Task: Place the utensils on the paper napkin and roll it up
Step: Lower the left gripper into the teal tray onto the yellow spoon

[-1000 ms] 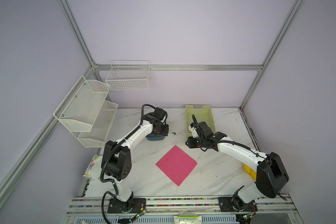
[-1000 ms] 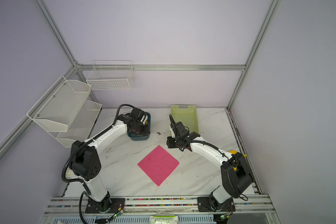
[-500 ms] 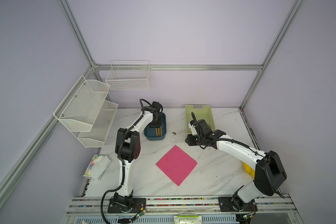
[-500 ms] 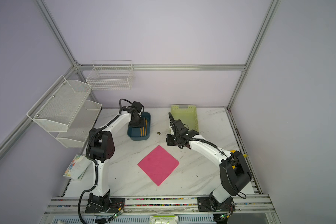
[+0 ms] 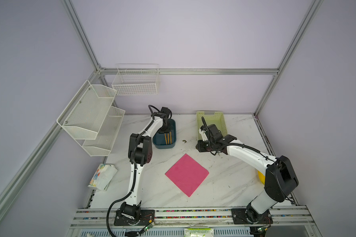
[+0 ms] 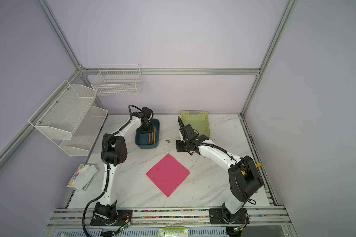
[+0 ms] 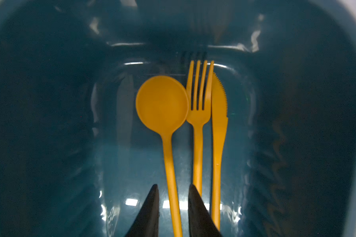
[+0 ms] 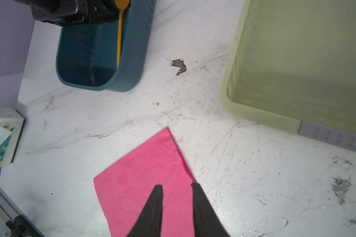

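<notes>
The left end effector (image 7: 173,185), narrowly open astride the spoon (image 7: 161,104) handle and clamping nothing yet, worries me: one finger (image 7: 197,211) overlaps the neighbouring fork (image 7: 198,123) and may pinch both.

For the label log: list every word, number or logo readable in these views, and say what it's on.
Floral packet: small print and a round mark, too blurred to read.
Green-and-white packet at the front edge: print too small to read.
No other readable text.
</notes>
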Robot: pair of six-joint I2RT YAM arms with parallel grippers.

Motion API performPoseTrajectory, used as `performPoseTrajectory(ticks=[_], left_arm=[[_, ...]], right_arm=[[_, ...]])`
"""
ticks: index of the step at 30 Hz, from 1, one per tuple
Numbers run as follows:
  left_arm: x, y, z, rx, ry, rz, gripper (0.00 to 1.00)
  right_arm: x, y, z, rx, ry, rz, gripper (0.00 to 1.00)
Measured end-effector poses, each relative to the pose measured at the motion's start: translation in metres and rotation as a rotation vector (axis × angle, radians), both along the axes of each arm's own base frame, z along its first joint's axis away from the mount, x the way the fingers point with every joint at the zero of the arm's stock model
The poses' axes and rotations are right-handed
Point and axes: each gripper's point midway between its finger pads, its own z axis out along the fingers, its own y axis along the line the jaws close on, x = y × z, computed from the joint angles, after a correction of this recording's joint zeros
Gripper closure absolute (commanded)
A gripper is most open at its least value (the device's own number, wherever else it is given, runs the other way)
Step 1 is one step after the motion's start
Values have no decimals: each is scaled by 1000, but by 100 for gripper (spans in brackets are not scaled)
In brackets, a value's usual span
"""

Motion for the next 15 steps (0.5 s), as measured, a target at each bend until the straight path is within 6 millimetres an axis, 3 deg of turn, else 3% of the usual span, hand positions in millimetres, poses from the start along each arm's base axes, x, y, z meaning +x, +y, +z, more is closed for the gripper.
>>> performPoseTrajectory(ticks=[5, 15], left_arm=[[-3, 0, -19, 4, 36, 5, 79], [-2, 0, -19, -3, 31, 22, 83]], right_arm=[[2, -3, -1, -4, 3, -7, 71], [2, -5, -1, -5, 3, -8, 71]])
